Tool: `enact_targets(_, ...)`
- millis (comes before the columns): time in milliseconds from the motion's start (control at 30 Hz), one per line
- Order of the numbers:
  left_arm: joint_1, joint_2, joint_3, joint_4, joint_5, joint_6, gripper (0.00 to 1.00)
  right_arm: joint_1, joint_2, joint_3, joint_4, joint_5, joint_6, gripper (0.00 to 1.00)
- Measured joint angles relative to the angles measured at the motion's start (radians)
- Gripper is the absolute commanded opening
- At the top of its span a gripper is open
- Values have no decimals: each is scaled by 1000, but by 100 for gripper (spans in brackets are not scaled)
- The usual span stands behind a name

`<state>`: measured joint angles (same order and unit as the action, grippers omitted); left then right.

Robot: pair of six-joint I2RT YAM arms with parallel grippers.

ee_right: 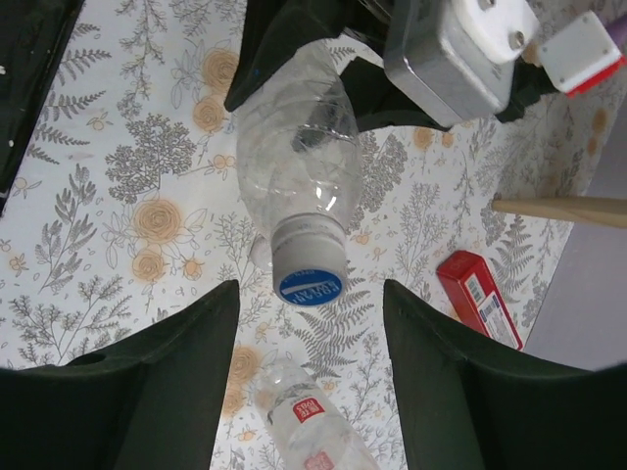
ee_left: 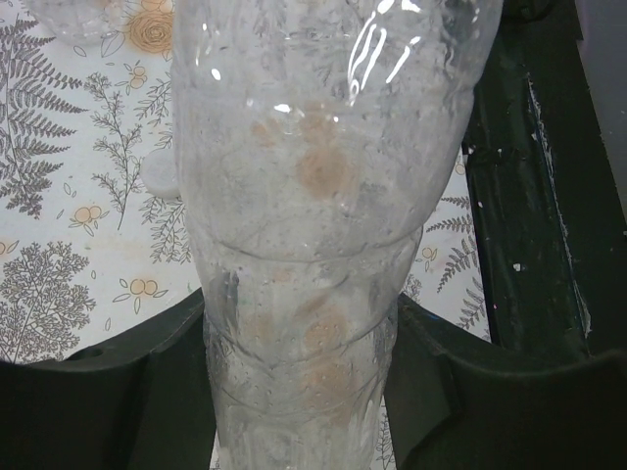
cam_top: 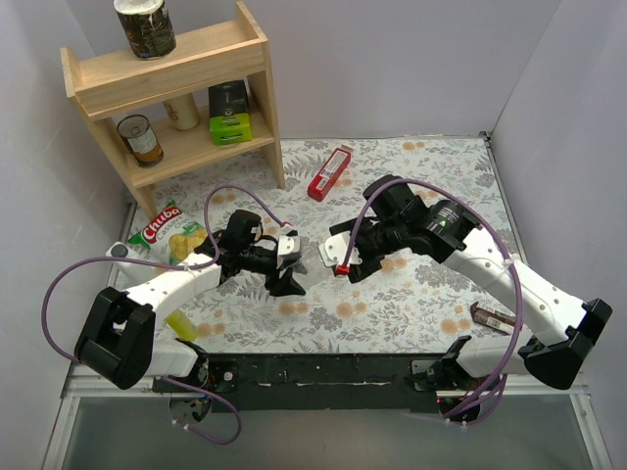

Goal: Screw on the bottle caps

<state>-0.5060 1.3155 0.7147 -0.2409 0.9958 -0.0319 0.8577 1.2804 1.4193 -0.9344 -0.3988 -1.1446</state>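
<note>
Grippers face each other over the middle of the flowered table [cam_top: 411,294], the left gripper [cam_top: 286,262] at 9 o'clock of the gap between them and the right gripper [cam_top: 343,259] at 3 o'clock.

The left one is clamped on the plain bottle [ee_left: 313,196]. In its wrist view the black fingers [ee_left: 108,401] press the bottle's narrow waist from both sides, and the wider clear body fills the frame towards 12 o'clock. The bottle's neck points at the right wrist camera.

From that camera, the blue-and-white cap [ee_right: 309,279] sits on the neck of the held bottle; how far it is screwed down I cannot tell. The right gripper's jaws stand apart, one of its fingers [ee_right: 167,392] at 9 o'clock of the cap and the other at 3 o'clock. Cloth shows on both sides, so neither touches it.

The labelled bottle [ee_right: 306,421] stands on the table at 6 o'clock of the cap in the same view, apart from the held bottle.

In the left wrist view, a pale round piece [ee_left: 162,174] rests on the cloth at 9 o'clock of the held bottle. It may be the second cap, but it is too blurred to be sure.

In the top view, a red box [cam_top: 330,172] lies at 12 o'clock of the grippers. A wooden shelf [cam_top: 176,98] stands towards 10 o'clock, and a crisp bag [cam_top: 168,235] lies at 9 o'clock of the left gripper.
</note>
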Motion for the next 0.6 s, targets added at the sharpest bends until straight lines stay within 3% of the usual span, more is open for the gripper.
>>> enact_targets(167, 0, 0, 10, -5, 3, 6, 0, 40, 0, -15, -9, 0, -42, 54)
enact_targets(300, -2, -1, 10, -16, 3, 14, 0, 48, 0, -17, -5, 9, -58, 37)
enact_targets(600, -5, -2, 7, -15, -39, 10, 0, 42, 36, -11, 18, 37, 26, 22)
